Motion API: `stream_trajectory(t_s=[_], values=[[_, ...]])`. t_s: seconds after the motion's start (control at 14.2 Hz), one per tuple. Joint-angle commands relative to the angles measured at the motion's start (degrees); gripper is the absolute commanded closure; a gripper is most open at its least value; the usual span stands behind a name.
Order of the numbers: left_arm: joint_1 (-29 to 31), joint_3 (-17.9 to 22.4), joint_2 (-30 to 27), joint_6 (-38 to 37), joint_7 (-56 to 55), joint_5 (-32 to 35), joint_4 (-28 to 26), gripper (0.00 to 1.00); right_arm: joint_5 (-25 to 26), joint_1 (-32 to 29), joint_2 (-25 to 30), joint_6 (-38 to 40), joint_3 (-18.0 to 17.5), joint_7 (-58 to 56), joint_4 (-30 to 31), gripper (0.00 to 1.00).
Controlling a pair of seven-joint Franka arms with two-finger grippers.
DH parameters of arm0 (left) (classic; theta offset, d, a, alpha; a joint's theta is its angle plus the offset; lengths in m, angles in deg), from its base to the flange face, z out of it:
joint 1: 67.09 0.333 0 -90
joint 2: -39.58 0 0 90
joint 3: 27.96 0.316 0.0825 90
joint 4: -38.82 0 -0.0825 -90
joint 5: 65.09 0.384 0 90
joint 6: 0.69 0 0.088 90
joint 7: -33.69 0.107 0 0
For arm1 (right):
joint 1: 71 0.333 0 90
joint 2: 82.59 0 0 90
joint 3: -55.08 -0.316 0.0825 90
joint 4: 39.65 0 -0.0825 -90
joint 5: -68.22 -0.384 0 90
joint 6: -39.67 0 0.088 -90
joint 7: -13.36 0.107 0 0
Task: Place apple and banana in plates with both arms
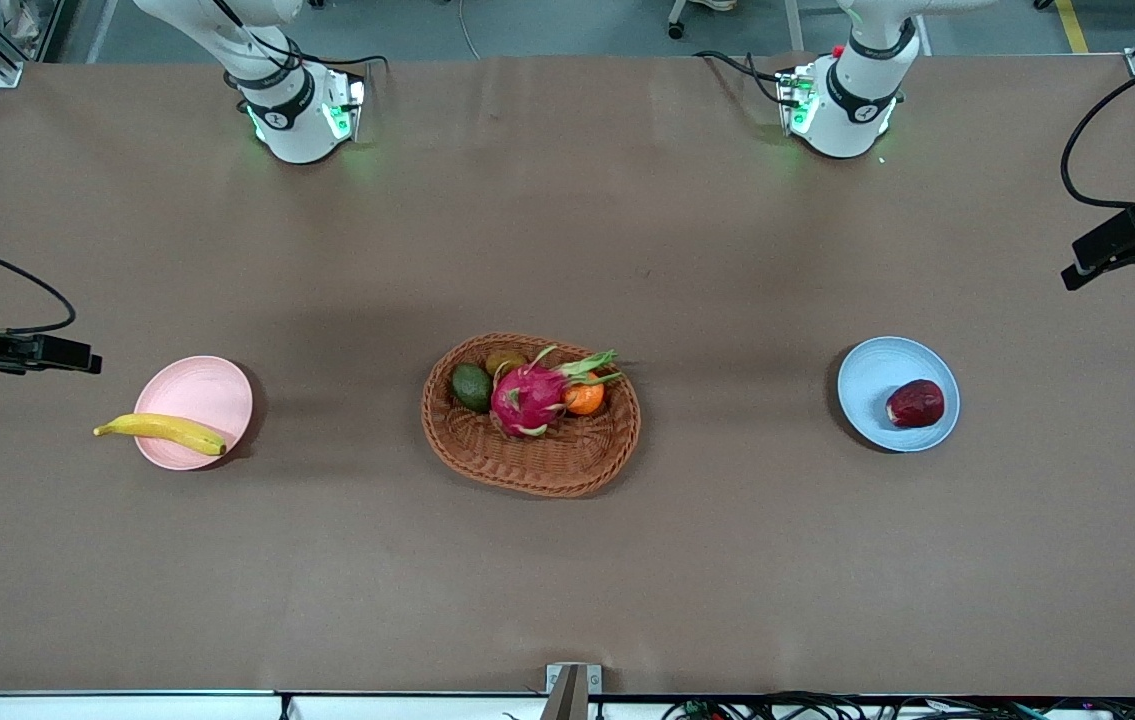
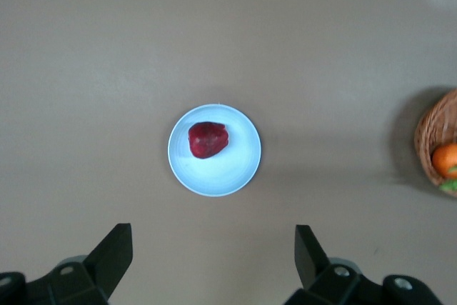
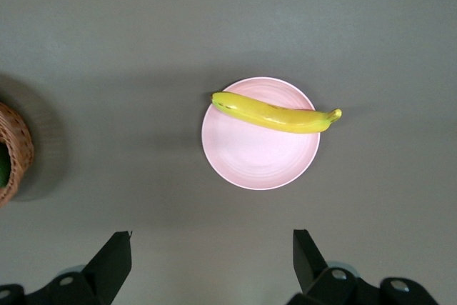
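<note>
The dark red apple (image 1: 915,403) lies in the light blue plate (image 1: 867,375) toward the left arm's end of the table; both show in the left wrist view, the apple (image 2: 208,139) on the plate (image 2: 235,169). The yellow banana (image 1: 162,430) lies across the pale pink plate (image 1: 202,390), with one end sticking out past the rim; the right wrist view shows the banana (image 3: 275,114) and plate (image 3: 257,158). My left gripper (image 2: 214,237) is open and empty, high over the table beside the blue plate. My right gripper (image 3: 213,241) is open and empty, high beside the pink plate.
A brown wicker basket (image 1: 547,465) stands mid-table between the plates. It holds a pink dragon fruit (image 1: 525,397), an orange (image 1: 585,398), a green avocado (image 1: 472,387) and a brownish fruit. Both arm bases stand farthest from the front camera.
</note>
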Motion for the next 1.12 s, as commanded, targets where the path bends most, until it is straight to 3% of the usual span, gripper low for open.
stream_trajectory(t_s=[0.0,0.42,1.05], values=[[0.3,-0.2,0.1,-1.2,2.3,0.9,0.8,0.00,0.7,0.7,4.3,3.0,0.2,5.4,1.6,0.00],[1.1,-0.1,0.2,-1.2,2.2,1.0,0.8,0.00,1.9,1.9,10.7,6.5,0.2,13.6,4.5,0.00],[0.9,-0.4,0.5,-0.5,2.0,1.1,0.9,0.00,4.4,4.7,15.9,9.2,0.8,10.7,5.4,0.00]])
